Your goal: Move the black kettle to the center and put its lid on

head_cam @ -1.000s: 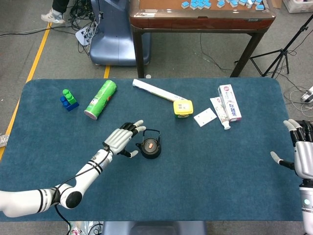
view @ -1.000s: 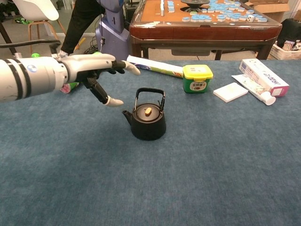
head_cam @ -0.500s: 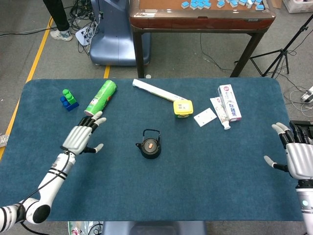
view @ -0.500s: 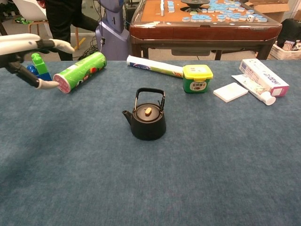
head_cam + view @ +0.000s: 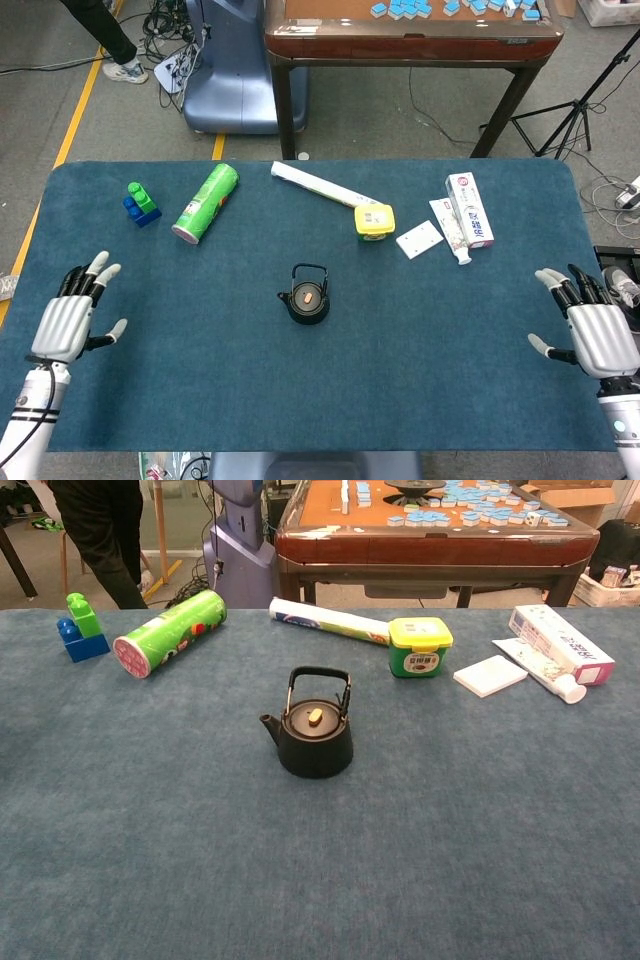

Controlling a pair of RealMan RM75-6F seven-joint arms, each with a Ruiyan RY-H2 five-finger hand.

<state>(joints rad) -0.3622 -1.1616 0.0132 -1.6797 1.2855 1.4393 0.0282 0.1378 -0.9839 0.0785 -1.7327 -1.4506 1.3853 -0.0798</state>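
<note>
The black kettle (image 5: 308,299) (image 5: 314,737) stands upright near the middle of the blue table, handle raised. Its lid (image 5: 314,718), with a small tan knob, sits on the kettle's opening. My left hand (image 5: 70,317) hovers at the table's left edge, fingers spread, holding nothing, far from the kettle. My right hand (image 5: 590,330) is at the right edge, also spread and empty. Neither hand shows in the chest view.
A green can (image 5: 206,203) lies on its side at back left beside green and blue blocks (image 5: 141,202). A white roll (image 5: 322,186), yellow tub (image 5: 374,221), white card (image 5: 419,239) and toothpaste box (image 5: 468,208) line the back. A wooden table (image 5: 410,30) stands behind.
My left hand has drawn away from the kettle, moving left and back to the table's left edge. My right hand has shifted slightly inward. The kettle has not moved.
</note>
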